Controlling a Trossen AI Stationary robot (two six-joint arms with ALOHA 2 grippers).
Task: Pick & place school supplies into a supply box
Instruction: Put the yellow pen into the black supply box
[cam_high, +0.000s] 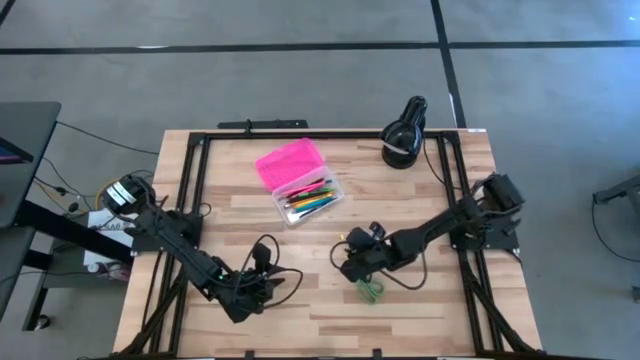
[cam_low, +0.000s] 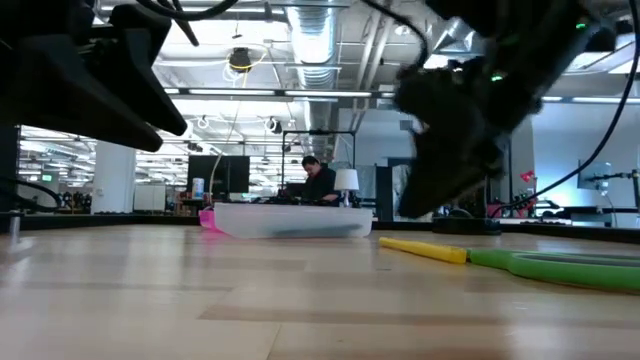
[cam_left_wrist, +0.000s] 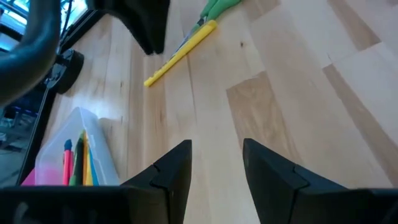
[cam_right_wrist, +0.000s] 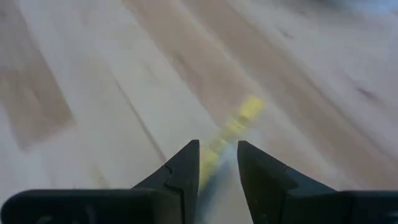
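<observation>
a: note — the right gripper (cam_right_wrist: 217, 165) is low over the table (cam_high: 420, 300), jaws parted a narrow gap, with the yellow blade part of the green-handled scissors running between the tips. no squeeze visible; nothing held yet.

b: where are those scissors on the table?

a: on the bare wood near the front, right of centre, well apart from the supply box (cam_high: 300, 185). in the left wrist view the yellow strip (cam_left_wrist: 180, 53) lies flat, part of the green-handled scissors (cam_left_wrist: 217, 7), along their blade.

b: box state?

a: pink lid folded back, clear base open with several coloured pens (cam_high: 308, 198) already inside.

b: handling judgement?

a: thin, stiff, flat blade part with a notched edge. likely to pivot if pinched near an end. the scissors look flat; the handle loops seem the better hold.

b: other arm?

a: the left gripper (cam_left_wrist: 214, 165) waits over the front left of the table, jaws parted and empty, pointed to the right, the box off to one side.
</observation>
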